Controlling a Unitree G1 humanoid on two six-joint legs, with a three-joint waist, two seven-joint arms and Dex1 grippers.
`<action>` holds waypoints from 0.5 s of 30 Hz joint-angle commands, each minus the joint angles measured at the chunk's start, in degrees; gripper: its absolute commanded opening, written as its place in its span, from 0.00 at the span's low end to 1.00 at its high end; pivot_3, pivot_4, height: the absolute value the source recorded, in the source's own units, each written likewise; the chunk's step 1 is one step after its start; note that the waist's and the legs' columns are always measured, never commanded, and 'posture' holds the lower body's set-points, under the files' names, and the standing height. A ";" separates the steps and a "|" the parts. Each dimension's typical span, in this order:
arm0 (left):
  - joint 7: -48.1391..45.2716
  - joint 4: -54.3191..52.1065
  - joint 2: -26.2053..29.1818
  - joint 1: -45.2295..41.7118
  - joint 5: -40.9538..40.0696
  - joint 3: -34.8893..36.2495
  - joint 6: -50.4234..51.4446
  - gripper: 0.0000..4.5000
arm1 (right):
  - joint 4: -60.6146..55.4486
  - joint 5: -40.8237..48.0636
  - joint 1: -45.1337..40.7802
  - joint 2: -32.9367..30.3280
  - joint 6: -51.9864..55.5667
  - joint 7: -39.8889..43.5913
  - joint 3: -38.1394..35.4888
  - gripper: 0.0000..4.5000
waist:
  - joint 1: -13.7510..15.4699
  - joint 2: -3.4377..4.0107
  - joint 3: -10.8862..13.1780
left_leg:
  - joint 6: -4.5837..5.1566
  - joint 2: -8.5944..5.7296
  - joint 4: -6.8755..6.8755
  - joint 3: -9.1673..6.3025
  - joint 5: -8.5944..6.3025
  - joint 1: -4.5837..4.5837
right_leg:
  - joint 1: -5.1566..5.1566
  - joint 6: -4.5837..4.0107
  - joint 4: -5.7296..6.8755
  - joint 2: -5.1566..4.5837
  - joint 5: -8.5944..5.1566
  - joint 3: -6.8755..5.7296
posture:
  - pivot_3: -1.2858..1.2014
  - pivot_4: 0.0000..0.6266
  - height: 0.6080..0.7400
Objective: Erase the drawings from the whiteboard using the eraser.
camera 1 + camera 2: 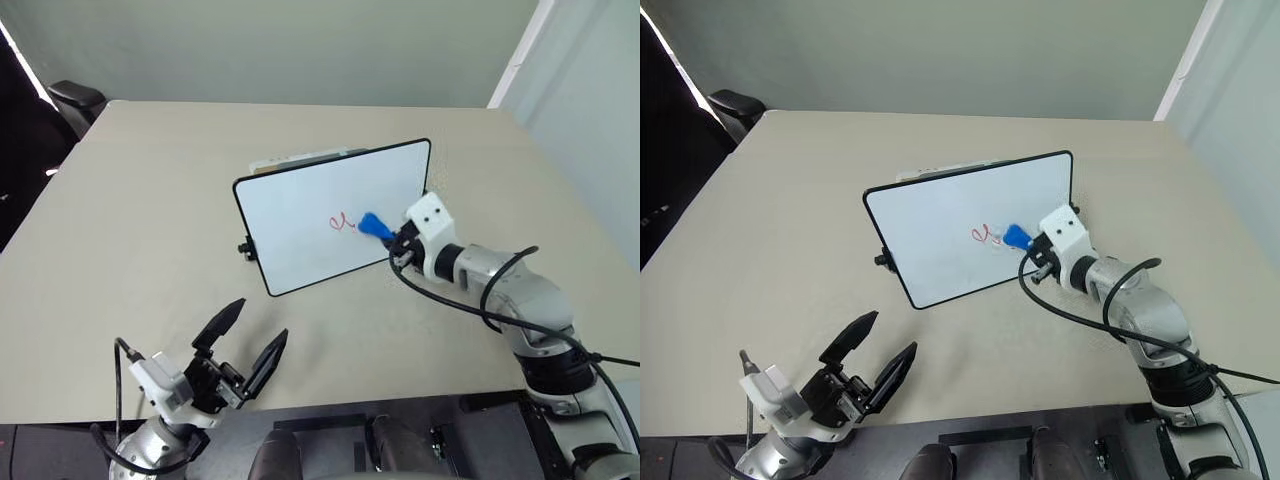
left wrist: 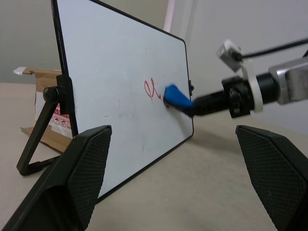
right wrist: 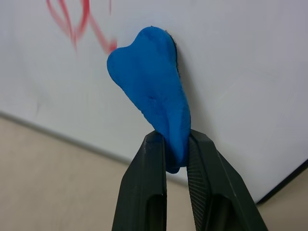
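step in hand: erasing, mid-wipe by my reading. the whiteboard (image 1: 320, 215) stands propped upright on its black stand near the middle of the desk (image 1: 150, 200), with a cardboard box (image 2: 45, 103) just behind it. the drawings (image 1: 343, 221), a small red loopy scribble, sit right of centre on the white face. the right gripper (image 3: 175, 159) is clamped on the tail end of the eraser (image 1: 374, 226); the blue block sticks out past the fingertips and its far end presses on the board, touching the right edge of the red marks. some red remains to the left of the eraser, so the job looks unfinished.

next move, as a judgement: carry the eraser leftward across the remaining curls while keeping it pressed on the face. the pinch is on one end only, so the block may pivot between the fingers; too hard a push might also tip the board back on its stand.

pose: right arm reaches forward from the right, wrist angled down toward the board. left gripper (image 1: 243, 343) hovers low near the front desk edge, fingers spread and empty, well apart from the board.
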 commanded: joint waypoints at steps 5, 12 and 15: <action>-0.45 -2.40 0.11 0.40 -0.70 0.22 -0.42 1.00 | -0.58 -1.67 -0.53 -0.52 -0.21 0.54 0.20 0.07 | -0.06 0.01 0.01 | 0.00 0.00 -0.01 0.00 0.00 0.01 | -0.01 0.00 0.01 0.01 0.00 0.00 | 0.52 0.24 1.00; -0.50 -2.38 0.08 0.45 -0.47 0.08 -0.57 1.00 | -1.76 -1.57 -4.60 0.01 -0.22 0.05 -2.72 0.07 | -0.15 0.01 0.01 | 0.00 0.00 -0.02 0.00 0.00 -0.01 | -0.04 0.00 0.01 0.02 0.00 0.00 | 0.52 0.24 1.00; -0.55 -2.44 0.11 0.42 -0.42 -0.03 -0.53 1.00 | -4.50 -0.65 -6.27 0.53 0.71 0.36 -2.99 0.07 | -0.21 0.03 0.02 | 0.00 0.00 -0.02 0.00 0.00 -0.01 | -0.04 0.00 0.01 0.02 0.00 0.00 | 0.52 0.24 1.00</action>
